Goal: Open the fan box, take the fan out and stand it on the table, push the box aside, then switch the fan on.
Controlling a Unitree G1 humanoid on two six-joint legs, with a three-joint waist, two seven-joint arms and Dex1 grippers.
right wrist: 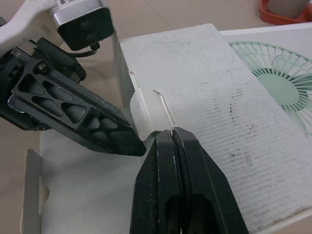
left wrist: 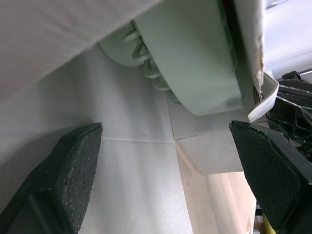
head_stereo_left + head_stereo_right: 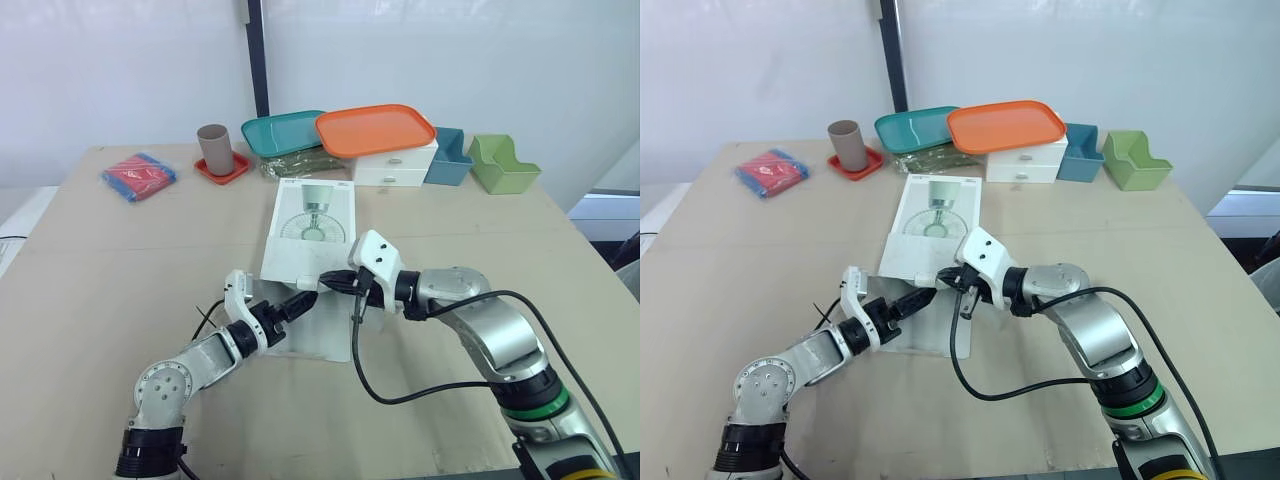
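White fan box (image 3: pixel 308 232), right gripper (image 1: pixel 168 131) pinching its flap (image 1: pixel 146 109), left gripper (image 2: pixel 165 129) spread wide at opening.

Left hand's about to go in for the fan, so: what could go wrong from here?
1. The right hand is shut on a thin flap of the box; a hard pull may tear it or slip off.
2. The left hand is open at the box mouth, with the fan tucked under the top wall; its fingers could snag the grille or shove the box back towards the drawers.
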